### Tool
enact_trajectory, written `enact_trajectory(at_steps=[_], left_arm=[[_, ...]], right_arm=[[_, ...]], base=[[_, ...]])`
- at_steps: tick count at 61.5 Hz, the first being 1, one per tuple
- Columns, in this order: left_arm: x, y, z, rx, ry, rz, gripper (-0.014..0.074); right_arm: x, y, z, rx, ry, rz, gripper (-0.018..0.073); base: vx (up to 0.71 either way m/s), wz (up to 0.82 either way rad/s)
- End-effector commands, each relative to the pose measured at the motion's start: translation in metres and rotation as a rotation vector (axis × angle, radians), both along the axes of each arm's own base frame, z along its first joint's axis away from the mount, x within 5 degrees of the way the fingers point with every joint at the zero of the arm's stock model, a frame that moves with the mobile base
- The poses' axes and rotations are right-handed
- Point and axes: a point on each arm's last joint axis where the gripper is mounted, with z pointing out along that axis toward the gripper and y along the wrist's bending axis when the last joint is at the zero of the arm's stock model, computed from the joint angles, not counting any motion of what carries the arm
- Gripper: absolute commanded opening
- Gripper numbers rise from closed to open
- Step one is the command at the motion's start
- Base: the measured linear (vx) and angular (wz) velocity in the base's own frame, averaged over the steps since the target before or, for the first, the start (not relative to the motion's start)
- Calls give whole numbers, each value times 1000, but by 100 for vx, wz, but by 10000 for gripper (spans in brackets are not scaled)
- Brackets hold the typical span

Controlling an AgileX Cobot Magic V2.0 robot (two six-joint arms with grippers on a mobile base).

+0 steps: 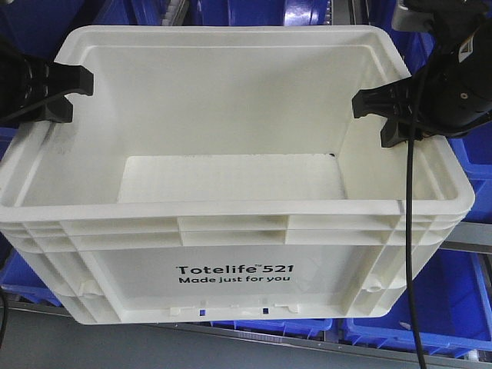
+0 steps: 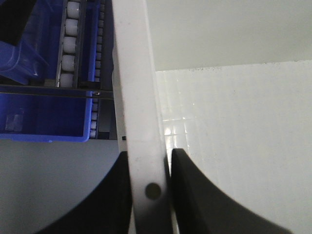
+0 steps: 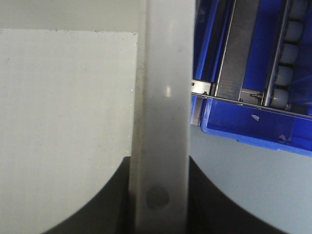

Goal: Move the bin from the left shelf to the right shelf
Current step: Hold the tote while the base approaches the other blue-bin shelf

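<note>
Both arms carry the large white rectangular plastic crate (image 1: 231, 192), left gripper (image 2: 148, 195) and right gripper (image 3: 158, 200) each pinching a side rim between their fingers. I'd keep both ends level and moving together, clear of the blue plastic bins (image 1: 446, 307).

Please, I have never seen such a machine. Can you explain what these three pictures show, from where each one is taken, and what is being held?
This is a robot with two arms. The front picture looks down on a white crate printed "Totelife 521", empty inside. The left gripper and the right gripper each clamp a side wall with black jaws, one jaw inside and one outside. The other two pictures come from cameras on the wrists: each looks down along the crate's rim between that gripper's jaws. Around the crate are blue bins and shelf rollers.
</note>
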Motion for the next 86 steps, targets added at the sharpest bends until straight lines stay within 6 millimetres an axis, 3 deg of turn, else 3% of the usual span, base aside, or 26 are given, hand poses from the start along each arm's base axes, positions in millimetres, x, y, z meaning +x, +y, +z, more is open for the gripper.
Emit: enact_trajectory(at_steps=[1,86], left_arm=[[-5,8,27,29,-174,6,-6],[-5,8,27,29,-174,6,-6]], right_arm=[[-7,-8,31,-7,-177,4,50],[-7,-8,31,-7,-177,4,50]], base=[[4,10],[4,4]])
